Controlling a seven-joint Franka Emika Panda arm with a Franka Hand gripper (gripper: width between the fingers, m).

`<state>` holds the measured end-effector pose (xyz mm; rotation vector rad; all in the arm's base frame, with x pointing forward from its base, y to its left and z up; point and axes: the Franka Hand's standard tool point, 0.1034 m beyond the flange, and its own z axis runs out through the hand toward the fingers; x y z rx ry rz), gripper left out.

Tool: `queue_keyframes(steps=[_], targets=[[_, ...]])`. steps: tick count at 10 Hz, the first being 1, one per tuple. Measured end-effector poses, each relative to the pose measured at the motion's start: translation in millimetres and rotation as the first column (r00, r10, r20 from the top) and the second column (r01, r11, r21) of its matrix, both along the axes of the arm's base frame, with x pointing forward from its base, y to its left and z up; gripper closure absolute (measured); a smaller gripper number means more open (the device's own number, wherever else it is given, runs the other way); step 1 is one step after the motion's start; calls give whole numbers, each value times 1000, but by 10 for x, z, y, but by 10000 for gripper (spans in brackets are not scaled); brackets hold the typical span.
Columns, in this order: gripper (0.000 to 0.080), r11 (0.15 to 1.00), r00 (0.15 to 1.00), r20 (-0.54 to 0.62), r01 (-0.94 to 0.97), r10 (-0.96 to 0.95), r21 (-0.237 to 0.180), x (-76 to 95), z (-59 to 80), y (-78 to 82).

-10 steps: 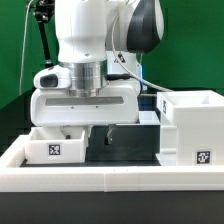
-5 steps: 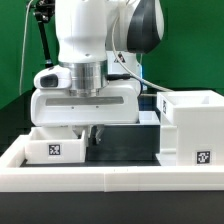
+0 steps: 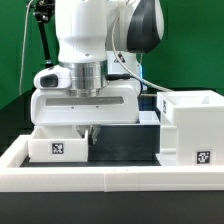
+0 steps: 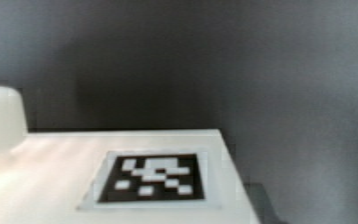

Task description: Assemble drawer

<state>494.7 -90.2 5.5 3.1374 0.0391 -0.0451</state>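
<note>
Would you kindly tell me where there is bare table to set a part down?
Bare black table lies between the small tray and the large case, behind the white front rim. It is crowded at the tray's inner edge, where the claw hangs.

I have the glossy white robot arm point(image 3: 85, 30) upright, its black joint cover point(image 3: 148, 25) high and its grey cylindrical wrist flange point(image 3: 88, 75) pointing straight down. The wide white two-finger gripper point(image 3: 93, 134) hangs low beneath. Its dark fingers show, nearly closed on the small tray's edge.
</note>
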Motion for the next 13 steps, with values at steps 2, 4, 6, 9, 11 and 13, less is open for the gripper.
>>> queue_keyframes(steps=[2,4,6,9,11,13], targets=[[758,1000,1000,0,0,0,0,0,0,0],[758,1000,1000,0,0,0,0,0,0,0],[758,1000,1000,-5,-17,17,6,34,81,54],[757,998,998,11,-65,65,22,132,356,152],[757,992,992,4,-124,124,21,105,303,141],[757,974,974,6,-227,227,23,105,304,136]])
